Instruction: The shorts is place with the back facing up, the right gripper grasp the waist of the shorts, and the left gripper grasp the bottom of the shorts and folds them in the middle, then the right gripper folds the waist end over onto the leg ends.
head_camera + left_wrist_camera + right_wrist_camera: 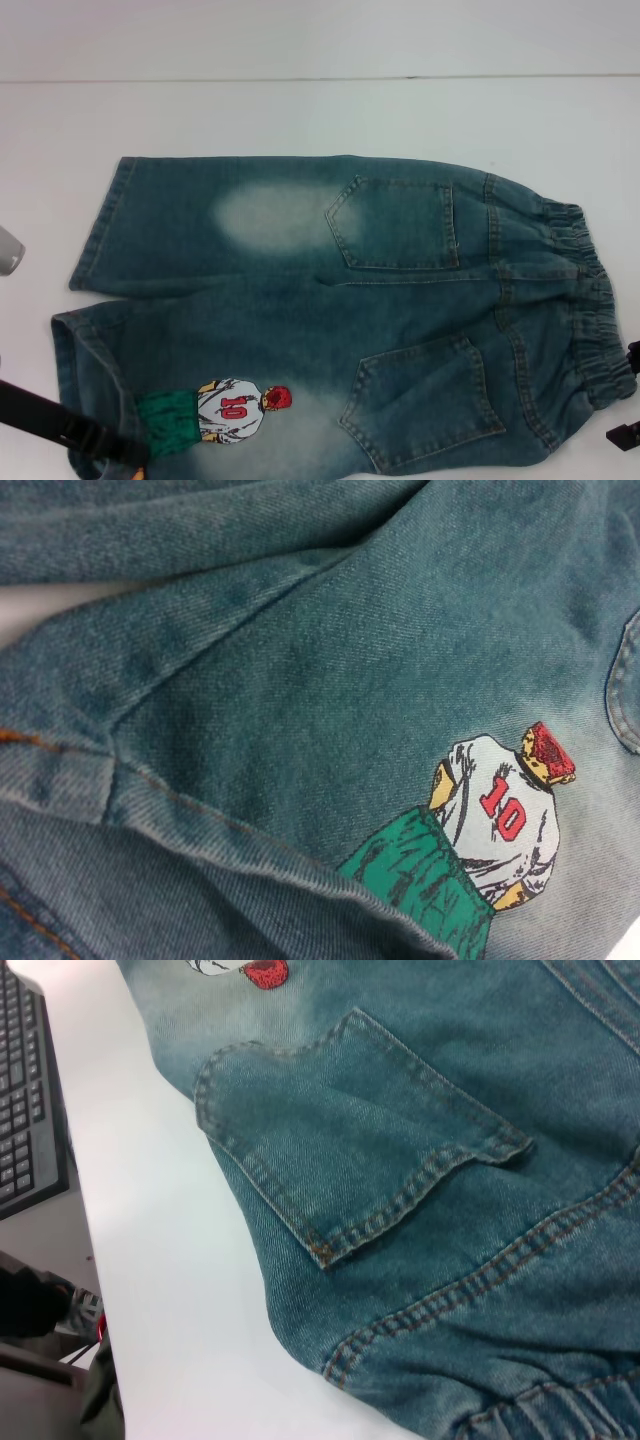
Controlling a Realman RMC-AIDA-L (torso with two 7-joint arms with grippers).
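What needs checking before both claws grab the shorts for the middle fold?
1. Back faces up: ok. Both patch pockets show on the shorts.
2. Shorts lie flat on the table: not fully, the near leg's hem is lifted at the left claw.
3. Waist lies on the right arm's side: ok.
4. Right claw near the waist: ok, beside its near corner; open, no grip yet.
5. Left claw at the leg hems: ok, over the near leg's bottom by the player print; grip cannot tell.
6. Fabric clamped by either claw: not by the right claw; for the left, cannot tell.
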